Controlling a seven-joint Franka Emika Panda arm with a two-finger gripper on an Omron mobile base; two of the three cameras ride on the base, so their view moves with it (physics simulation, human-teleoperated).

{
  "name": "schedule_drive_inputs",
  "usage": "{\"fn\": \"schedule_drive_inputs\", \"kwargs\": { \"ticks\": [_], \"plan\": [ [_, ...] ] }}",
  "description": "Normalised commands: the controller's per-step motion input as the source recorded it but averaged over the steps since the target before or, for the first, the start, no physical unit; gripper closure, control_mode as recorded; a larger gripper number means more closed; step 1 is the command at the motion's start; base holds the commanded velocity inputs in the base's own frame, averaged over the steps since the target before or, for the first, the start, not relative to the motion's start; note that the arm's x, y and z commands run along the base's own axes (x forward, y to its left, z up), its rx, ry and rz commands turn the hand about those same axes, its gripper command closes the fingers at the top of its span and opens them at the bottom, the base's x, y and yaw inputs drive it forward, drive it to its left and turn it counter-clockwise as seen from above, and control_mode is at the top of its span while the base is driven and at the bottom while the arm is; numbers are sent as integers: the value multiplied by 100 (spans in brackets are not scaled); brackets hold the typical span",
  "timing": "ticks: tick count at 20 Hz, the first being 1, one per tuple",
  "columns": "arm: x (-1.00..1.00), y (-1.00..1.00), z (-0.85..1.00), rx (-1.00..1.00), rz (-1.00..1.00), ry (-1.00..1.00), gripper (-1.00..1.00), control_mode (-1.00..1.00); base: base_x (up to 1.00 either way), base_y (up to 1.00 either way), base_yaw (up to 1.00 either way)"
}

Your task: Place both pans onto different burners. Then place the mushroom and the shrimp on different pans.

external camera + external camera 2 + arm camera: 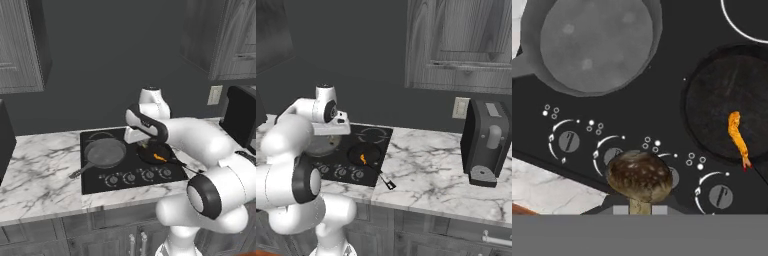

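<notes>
In the hand view my gripper (pixel 640 207) is shut on the stem of the brown speckled mushroom (pixel 639 174), which hangs above the row of knobs. The dull-grey skillet (pixel 594 45) lies on a left burner, its handle pointing off the cooktop (pixel 95 184). To its right the black pan (pixel 722 107) rests on another burner and holds the orange shrimp (pixel 738 137). From the base cameras I see the skillet (pixel 105 151), the black pan (pixel 367 152) and the shrimp (pixel 363 159), with my hand (pixel 332 127) above the cooktop's front.
A free burner ring (pixel 746 25) lies behind the black pan. Several knobs (pixel 131 177) line the cooktop's front. Marble counter (pixel 426 175) runs to the right, where a dark coffee machine (pixel 486 142) stands. Cabinets hang overhead.
</notes>
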Motion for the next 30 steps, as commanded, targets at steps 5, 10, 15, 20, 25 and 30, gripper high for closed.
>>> {"fn": "schedule_drive_inputs", "kwargs": {
  "ticks": [5, 10, 15, 20, 25, 30],
  "plan": [
    [34, 49, -6, 0, 0, 0, 100, -100, 0, 0, 0],
    [29, 39, -9, 0, 0, 0, 100, -100, 0, 0, 0],
    [28, 42, -21, 0, 0, 0, 100, -100, 0, 0, 0],
    [26, 31, -24, 0, 0, 0, 100, -100, 0, 0, 0],
    [33, 4, -25, 0, 0, 0, 100, -100, 0, 0, 0],
    [33, 12, -29, 0, 0, 0, 100, -100, 0, 0, 0]
  ]
}}
